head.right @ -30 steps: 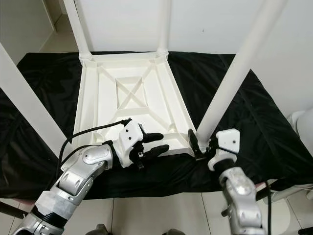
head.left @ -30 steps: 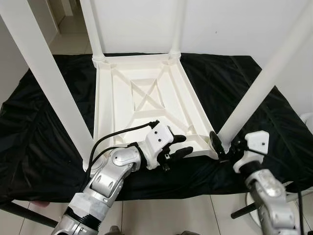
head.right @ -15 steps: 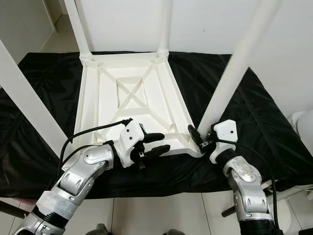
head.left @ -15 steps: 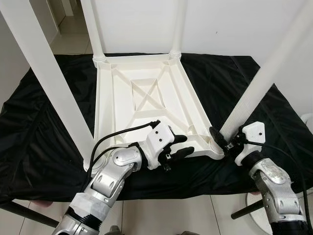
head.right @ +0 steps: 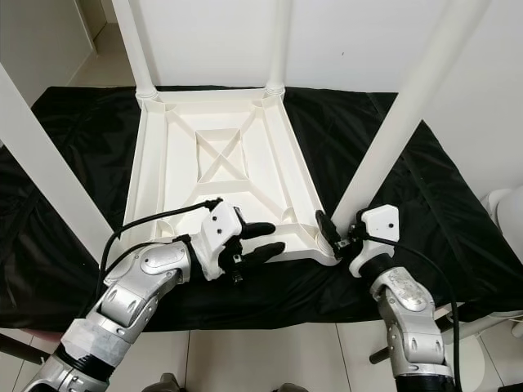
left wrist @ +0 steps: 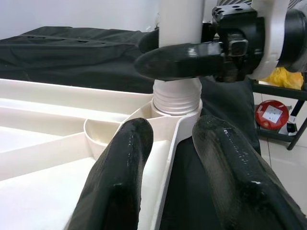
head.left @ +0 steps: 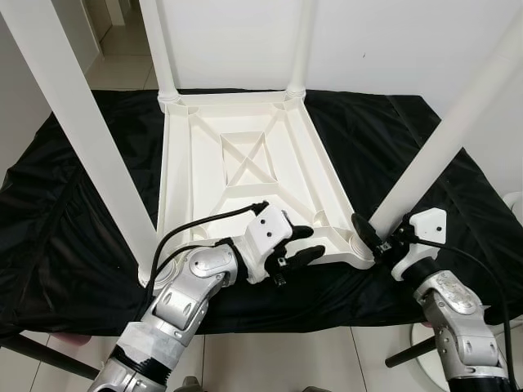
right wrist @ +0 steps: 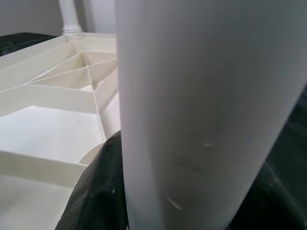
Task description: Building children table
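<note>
White plastic children table (head.left: 245,175) lies upside-down, ribbed underside w/ X-brace up, 4 round legs upright at corners. It rests on black cloth (head.left: 73,188) over the counter; white wall behind, tiled floor (head.left: 270,359) below. Right hand (head.left: 377,242) clamped round near-right leg (head.left: 425,167) at socket; left hand (head.left: 298,245) spread over near rim, gripping nothing.

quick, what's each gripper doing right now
Left gripper: open, fingers resting over the near edge of the upturned table top, holding nothing.
Right gripper: shut on the near right table leg at its base.
</note>
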Tool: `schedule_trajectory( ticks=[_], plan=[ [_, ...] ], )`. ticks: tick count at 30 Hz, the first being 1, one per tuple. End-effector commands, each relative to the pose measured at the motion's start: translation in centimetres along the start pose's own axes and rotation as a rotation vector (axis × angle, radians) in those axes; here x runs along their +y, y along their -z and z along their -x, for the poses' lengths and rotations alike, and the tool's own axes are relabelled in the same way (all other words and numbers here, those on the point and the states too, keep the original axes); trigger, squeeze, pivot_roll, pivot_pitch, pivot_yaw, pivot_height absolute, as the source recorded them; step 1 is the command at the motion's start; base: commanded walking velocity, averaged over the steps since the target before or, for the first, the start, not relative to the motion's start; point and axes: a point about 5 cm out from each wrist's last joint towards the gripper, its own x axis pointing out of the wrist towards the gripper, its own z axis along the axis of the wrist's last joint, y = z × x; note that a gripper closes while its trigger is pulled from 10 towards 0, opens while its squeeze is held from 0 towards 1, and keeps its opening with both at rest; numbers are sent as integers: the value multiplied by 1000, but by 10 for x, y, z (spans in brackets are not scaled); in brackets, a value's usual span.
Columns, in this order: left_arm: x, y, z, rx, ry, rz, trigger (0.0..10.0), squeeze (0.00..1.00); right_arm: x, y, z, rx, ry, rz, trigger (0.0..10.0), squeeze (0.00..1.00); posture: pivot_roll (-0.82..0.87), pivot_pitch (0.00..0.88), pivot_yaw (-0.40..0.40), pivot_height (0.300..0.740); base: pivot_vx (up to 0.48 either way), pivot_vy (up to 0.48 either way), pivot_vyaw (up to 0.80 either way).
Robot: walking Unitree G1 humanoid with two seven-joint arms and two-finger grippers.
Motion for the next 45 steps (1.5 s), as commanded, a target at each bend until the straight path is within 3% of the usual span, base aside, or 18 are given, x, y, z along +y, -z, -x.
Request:
schedule_trajectory(
  ticks=[1,5,7,10,15,21,23,26,27,29,33,40,41,45],
  plan=[
    [-5,1,-2,5,21,0,10000,0,1,14,2,73,72,-19,10000,0,-19,0,-16,740,0,0,0],
    [-6,1,-2,5,24,0,10000,0,3,15,1,75,145,-17,10000,0,-19,0,-16,740,0,0,0],
    [-6,1,-3,3,25,3,10000,0,7,18,-1,87,329,-44,10000,0,-26,0,-20,740,0,0,0],
    [-6,1,-3,3,25,3,10000,0,7,18,-1,87,329,-44,10000,0,-26,0,-20,740,0,0,0],
    [-7,1,-5,-2,21,4,10000,0,19,20,-3,105,596,-89,10000,0,-26,0,-28,740,0,0,0],
    [-6,1,-5,-4,18,5,10000,0,31,20,-7,105,645,-133,10000,0,-27,0,-26,740,0,0,0],
    [-7,1,-5,-5,19,8,10000,0,39,17,-14,94,593,-155,10000,0,-32,0,-21,740,0,0,0],
    [-7,1,-6,-4,22,7,10000,0,39,16,-15,84,561,-150,10000,0,-33,0,-20,740,0,0,0],
    [-6,0,-6,-4,22,6,10000,0,39,14,-15,58,521,-167,10000,1000,-31,0,-20,740,0,0,0],
    [-5,0,-6,-5,19,6,10000,0,43,10,-14,29,453,-200,10000,1000,-31,0,-19,740,0,0,0],
    [-5,-1,-6,-7,18,6,10000,0,43,7,-12,9,431,-198,10000,1000,-30,0,-20,740,0,0,0],
    [-6,0,-4,-5,20,10,10000,0,30,9,4,21,274,-124,10000,1000,-26,0,-19,740,0,0,0],
    [-6,0,-3,-4,21,12,10000,0,27,10,7,30,204,-99,10000,0,-26,0,-19,740,0,0,0],
    [-6,1,-1,4,27,11,10000,0,18,11,12,44,89,-34,10000,0,-24,0,-15,740,0,0,0]
  ],
)
